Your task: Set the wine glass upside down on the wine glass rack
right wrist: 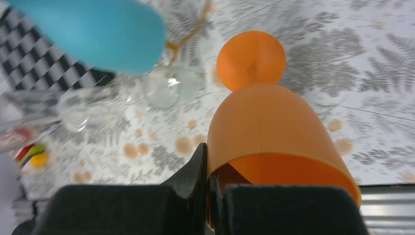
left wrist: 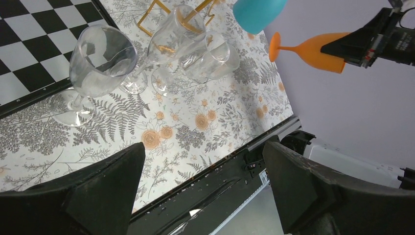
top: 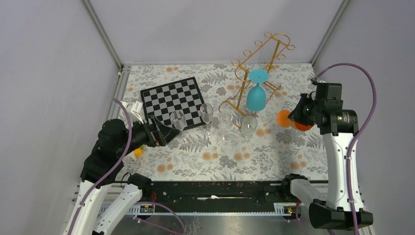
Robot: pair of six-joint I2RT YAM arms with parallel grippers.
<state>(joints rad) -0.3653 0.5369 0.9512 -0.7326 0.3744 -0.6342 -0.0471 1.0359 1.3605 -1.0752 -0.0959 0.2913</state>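
- Top view: the wine glass rack (top: pixel 258 68) stands on the floral table (top: pixel 220 161) at about 1 o'clock from the table's middle. A blue glass (top: pixel 256 96) hangs bowl-down from its rails
- The orange wine glass (top: pixel 284 119) is at about 4 o'clock from the rack and apart from it. It lies tilted in the right gripper (top: pixel 295 117), with its foot toward 9 o'clock
- Four clear glasses (top: pixel 207 113) stand in a row at 7 o'clock from the rack, and the chessboard (top: pixel 173 102) lies at 10 o'clock on the table
- The left gripper (top: pixel 164 133) is at 8 o'clock, just beside the leftmost clear glass
- Left wrist view: the left gripper (left wrist: pixel 200 196) has its two black fingers (left wrist: pixel 98 191) spread wide, with only tablecloth between them
- The clear glasses (left wrist: pixel 100 63) are at 11 o'clock here. The orange wine glass (left wrist: pixel 313 49) is at 2 o'clock, held tilted off the table by its bowl, and the blue glass (left wrist: pixel 257 12) is at 12 o'clock
- Right wrist view: the right gripper (right wrist: pixel 209 181) is clamped on the rim of the orange wine glass (right wrist: pixel 269 127), with one finger (right wrist: pixel 195 171) pressed on the outside of the bowl
- The glass's foot points to 12 o'clock, away from the camera. The blue glass (right wrist: pixel 98 29) fills 10 o'clock, and a strand of the rack's wire (right wrist: pixel 188 36) shows beside it
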